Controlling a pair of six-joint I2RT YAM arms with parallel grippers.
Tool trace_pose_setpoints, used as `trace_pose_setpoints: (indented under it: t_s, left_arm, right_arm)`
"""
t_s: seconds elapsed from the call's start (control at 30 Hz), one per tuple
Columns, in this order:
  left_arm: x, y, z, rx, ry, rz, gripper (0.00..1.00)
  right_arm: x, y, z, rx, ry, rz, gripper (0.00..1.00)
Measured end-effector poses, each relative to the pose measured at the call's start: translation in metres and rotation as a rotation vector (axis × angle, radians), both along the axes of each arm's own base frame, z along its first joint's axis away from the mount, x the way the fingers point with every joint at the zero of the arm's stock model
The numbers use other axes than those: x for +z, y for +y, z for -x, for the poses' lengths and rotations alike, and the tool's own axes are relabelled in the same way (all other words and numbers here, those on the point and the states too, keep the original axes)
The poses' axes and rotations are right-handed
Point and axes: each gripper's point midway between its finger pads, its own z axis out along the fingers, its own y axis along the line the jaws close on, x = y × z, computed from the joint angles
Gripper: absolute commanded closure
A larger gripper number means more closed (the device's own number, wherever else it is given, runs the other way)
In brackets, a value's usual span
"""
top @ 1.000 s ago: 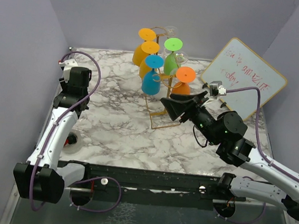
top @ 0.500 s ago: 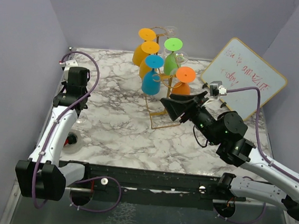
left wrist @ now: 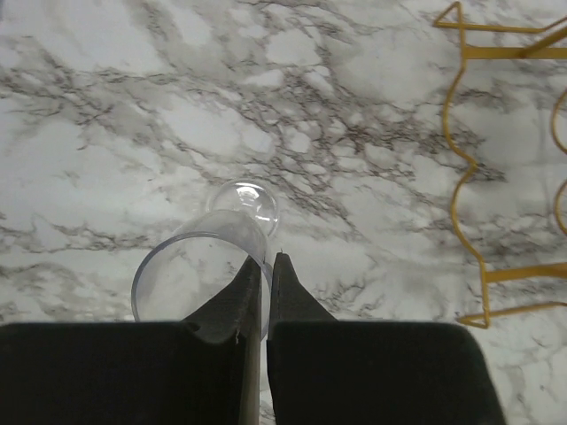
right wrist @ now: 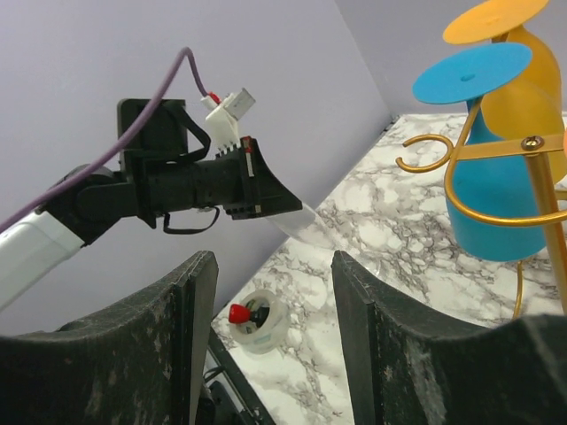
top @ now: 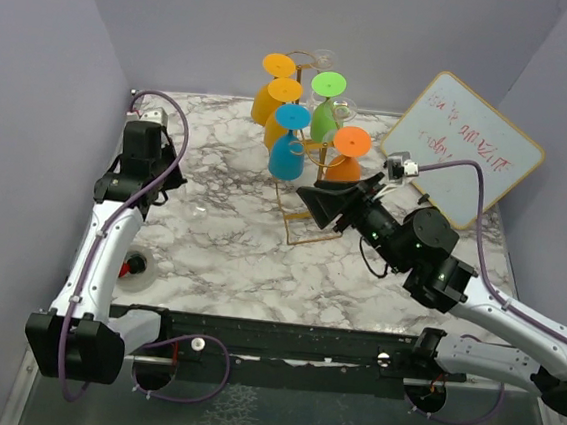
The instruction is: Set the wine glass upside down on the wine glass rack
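My left gripper (left wrist: 266, 258) is shut on the rim wall of a clear wine glass (left wrist: 190, 274), one finger inside the bowl; its round foot (left wrist: 244, 202) points away over the marble. In the right wrist view the left gripper (right wrist: 266, 199) holds the glass (right wrist: 312, 226) tilted above the table. The golden wire wine glass rack (top: 304, 189) stands at the middle back with orange, green and blue glasses hanging upside down; its base wire (left wrist: 461, 204) shows at the left wrist view's right. My right gripper (top: 329, 205) is open and empty beside the rack's front, and its own view (right wrist: 270, 266) faces the left arm.
A whiteboard (top: 466, 145) leans at the back right. A tape roll with a red cap (top: 134, 264) sits at the table's left front, also seen in the right wrist view (right wrist: 257, 320). Purple walls enclose the marble table (top: 220, 247).
My left arm has swung a little to the right with the clear glass in its grip. My right gripper has shifted slightly left by the rack.
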Motion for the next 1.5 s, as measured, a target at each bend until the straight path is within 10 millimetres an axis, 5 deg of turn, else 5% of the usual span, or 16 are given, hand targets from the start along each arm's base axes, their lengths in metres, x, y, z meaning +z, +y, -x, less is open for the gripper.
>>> trace_pose_setpoints:
  t_s: [0.27, 0.47, 0.73, 1.1, 1.3, 1.5]
  left_arm:
    - [0.060, -0.039, 0.009, -0.157, -0.131, 0.157, 1.00]
    - [0.119, -0.044, 0.026, -0.167, -0.291, 0.201, 1.00]
    - [0.168, -0.042, 0.056, -0.137, -0.442, 0.249, 1.00]
    - [0.232, -0.041, 0.103, -0.129, -0.656, 0.303, 1.00]
    - [0.273, -0.046, 0.123, -0.178, -0.778, 0.327, 1.00]
    - [0.293, -0.059, 0.136, -0.246, -0.820, 0.375, 1.00]
  right_arm:
    - [-0.014, 0.015, -0.004, 0.021, 0.103, -0.030, 0.40]
    - [-0.020, 0.048, -0.009, 0.087, 0.203, -0.034, 0.41]
    - [-0.016, 0.100, -0.005, 0.206, 0.327, -0.108, 0.41]
    - [0.028, 0.163, -0.005, 0.223, 0.428, -0.333, 0.34]
    - [0.028, 0.173, -0.019, 0.182, 0.512, -0.441, 0.32]
    - [0.043, 0.173, -0.028, 0.175, 0.580, -0.596, 0.32]
